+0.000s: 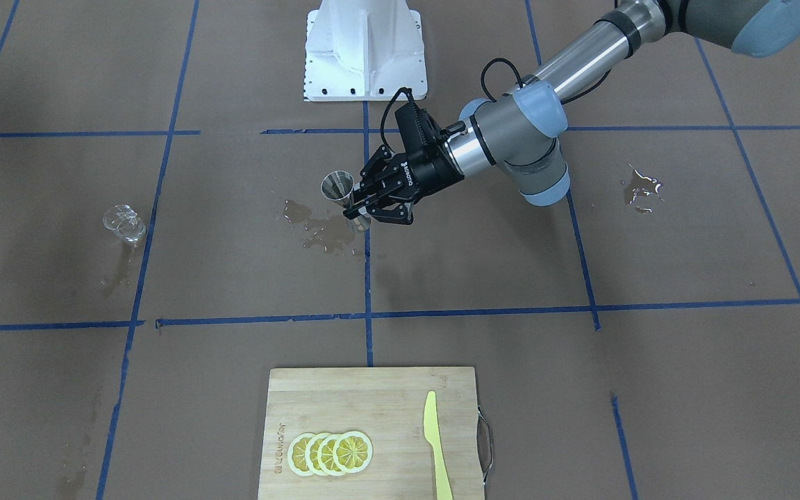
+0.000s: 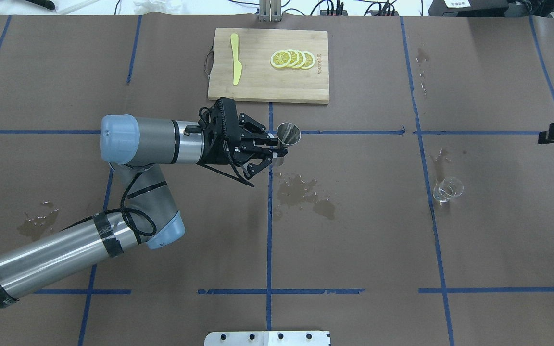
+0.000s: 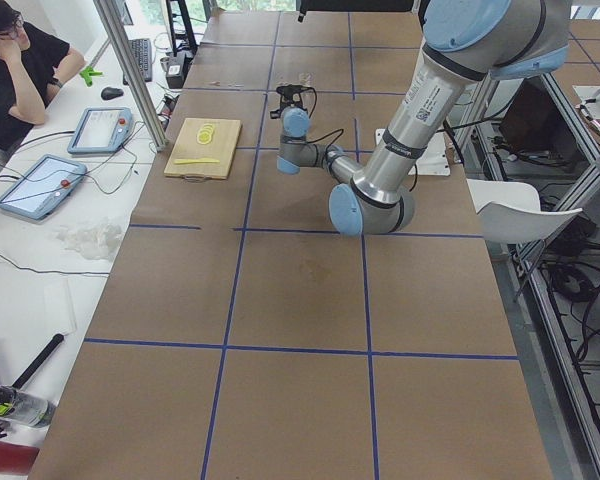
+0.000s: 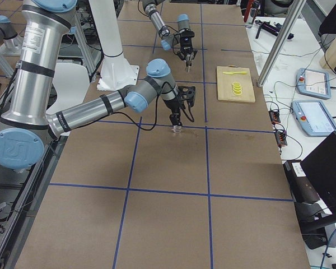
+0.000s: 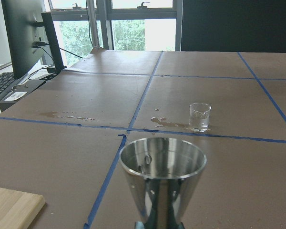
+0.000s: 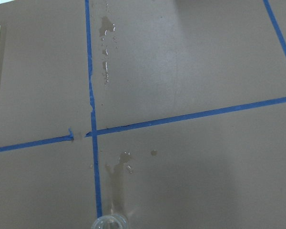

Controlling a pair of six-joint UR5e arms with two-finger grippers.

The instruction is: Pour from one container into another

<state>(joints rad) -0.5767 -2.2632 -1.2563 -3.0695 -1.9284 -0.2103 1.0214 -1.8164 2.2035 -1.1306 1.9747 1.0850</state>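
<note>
**Jigger held ready, tumbler waiting to be fetched**

I had the left hand [image 2: 281, 148] pinching the small shiny steel hourglass-shaped jigger [image 2: 288, 133] at its narrow waist. It was upright, mouth open to the ceiling, and lifted off the brown paper-covered tabletop [image 2: 354, 240] near the middle. The short clear glass tumbler [image 2: 447, 188] stood on the tabletop well apart, over on the robot's right side, with nothing touching it. My left wrist camera seemed to show a little liquid in its bottom.

Only a black edge of the right hand [image 2: 553, 133] showed at the side of the overhead view, away from the tumbler. I could not tell whether its fingers were spread or pressed together.

As I read it, the step in hand was fetching the tumbler for the pour. To do that well I would:

- keep the jigger level and motionless;
- take the tumbler low on its walls, since faceted glass looks slippery;
- carry it until its lip sat just over the jigger's mouth;
- tip it slowly.

That mouth is a narrow target. Wet patches [image 2: 306, 192] lay just beside it, which hinted how easily a stream could miss.
</note>
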